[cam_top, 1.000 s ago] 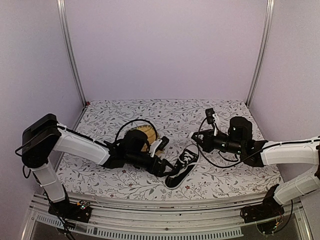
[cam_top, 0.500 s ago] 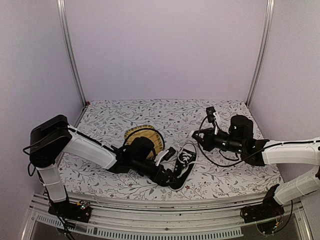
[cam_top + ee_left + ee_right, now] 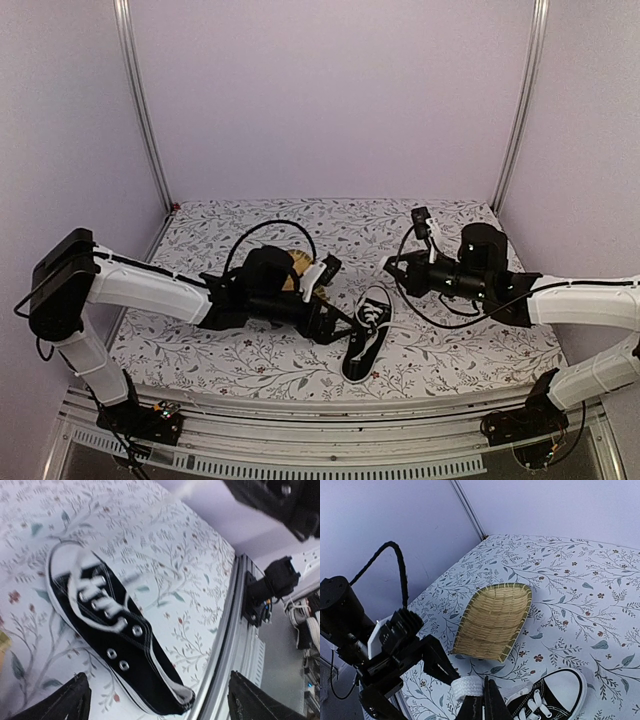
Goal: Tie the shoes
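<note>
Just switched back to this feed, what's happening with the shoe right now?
The right gripper looks shut on a white lace, pulled away from the black sneaker on the table. The left gripper hovers open over the sneaker's heel end, touching nothing. No knot is tied yet. A woven basket sits beside the left arm.

No words, labels or numbers can be read in any view.
</note>
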Robot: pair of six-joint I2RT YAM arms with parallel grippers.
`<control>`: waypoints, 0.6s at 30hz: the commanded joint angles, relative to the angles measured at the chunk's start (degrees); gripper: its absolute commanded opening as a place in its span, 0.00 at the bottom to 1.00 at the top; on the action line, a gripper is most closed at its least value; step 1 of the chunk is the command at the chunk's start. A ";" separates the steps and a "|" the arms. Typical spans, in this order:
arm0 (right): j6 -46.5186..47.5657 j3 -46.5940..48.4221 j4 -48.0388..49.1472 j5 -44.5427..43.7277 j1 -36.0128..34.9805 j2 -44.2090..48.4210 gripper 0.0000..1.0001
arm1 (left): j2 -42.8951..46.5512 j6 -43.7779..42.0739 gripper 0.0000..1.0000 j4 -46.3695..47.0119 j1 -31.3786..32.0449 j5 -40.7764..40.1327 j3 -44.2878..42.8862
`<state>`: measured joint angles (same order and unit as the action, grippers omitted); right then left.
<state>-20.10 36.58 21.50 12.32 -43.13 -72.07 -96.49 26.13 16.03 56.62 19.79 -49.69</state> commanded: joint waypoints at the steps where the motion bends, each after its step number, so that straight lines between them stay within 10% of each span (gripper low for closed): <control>1: -0.04 2.69 -2.24 0.50 -0.33 2.97 0.02 | -1.06 -7.20 0.95 -0.58 -2.90 -6.33 -7.74; 13: -1.87 3.45 -3.33 0.78 -0.32 6.46 0.02 | -12.04 -14.30 0.96 8.89 -3.45 7.55 -18.94; 18: -2.39 3.97 -3.58 0.86 -0.33 7.06 0.02 | -14.12 -13.66 0.77 9.85 -3.70 7.94 -18.99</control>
<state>-21.69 38.37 18.59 12.62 -43.13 -66.59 -109.14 13.52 23.27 53.45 25.02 -67.42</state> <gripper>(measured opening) 0.022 0.842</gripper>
